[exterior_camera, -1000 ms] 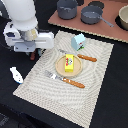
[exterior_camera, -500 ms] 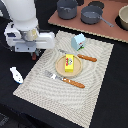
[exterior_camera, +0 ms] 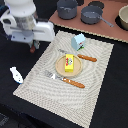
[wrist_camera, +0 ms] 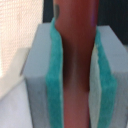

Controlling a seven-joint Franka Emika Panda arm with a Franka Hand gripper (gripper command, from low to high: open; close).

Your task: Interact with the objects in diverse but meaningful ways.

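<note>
I see the teal-padded fingers (wrist_camera: 75,95) clamped on the dark reddish-brown stick (wrist_camera: 76,65) — its long axis running along them — off the woven placemat's (exterior_camera: 95,95) corner, above the black desk (exterior_camera: 15,105).

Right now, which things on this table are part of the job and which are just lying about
Part of the job: yellow pack on the round plate, light blue-and-white box, white toy fish, reddish-brown stick clamped between the gripper pads.

Lying about: two dark pots on the brown board, woven placemat, fork and knife.
</note>
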